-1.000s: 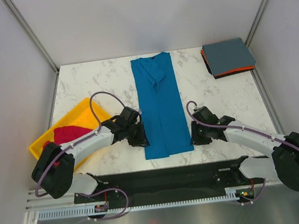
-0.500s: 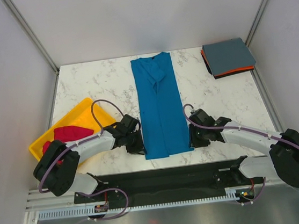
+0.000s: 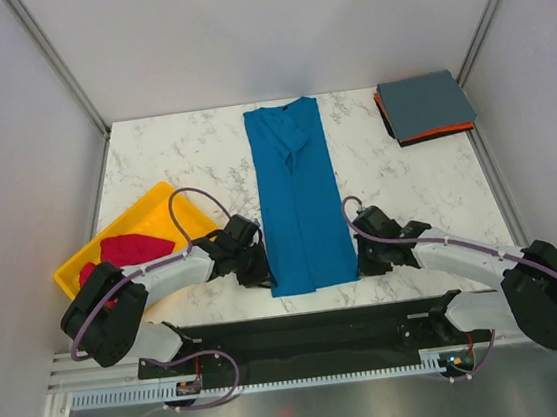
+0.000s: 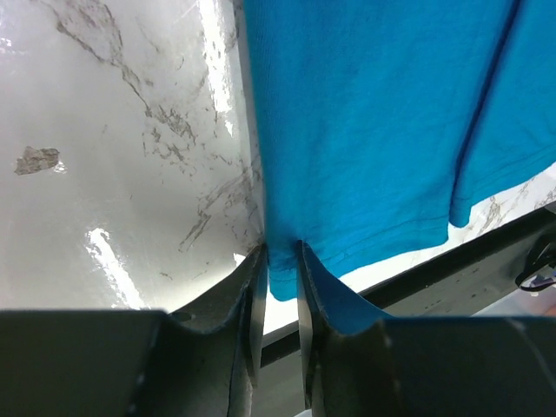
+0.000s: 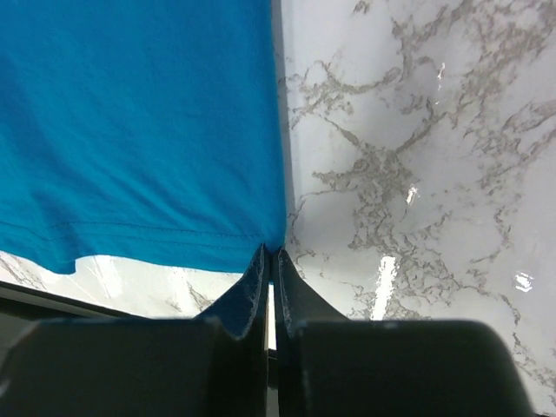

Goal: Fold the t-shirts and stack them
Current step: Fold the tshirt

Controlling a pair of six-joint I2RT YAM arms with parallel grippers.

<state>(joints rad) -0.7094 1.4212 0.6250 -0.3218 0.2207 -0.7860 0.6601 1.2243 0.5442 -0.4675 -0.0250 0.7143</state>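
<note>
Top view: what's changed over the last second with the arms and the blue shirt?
The left gripper slid toward the near edge and is now slightly open around the near left corner of the blue t-shirt. The right gripper edged inward and closed on its near right corner. The shirt, the folded stack at far right and the yellow tray with the red t-shirt stayed put.
</note>
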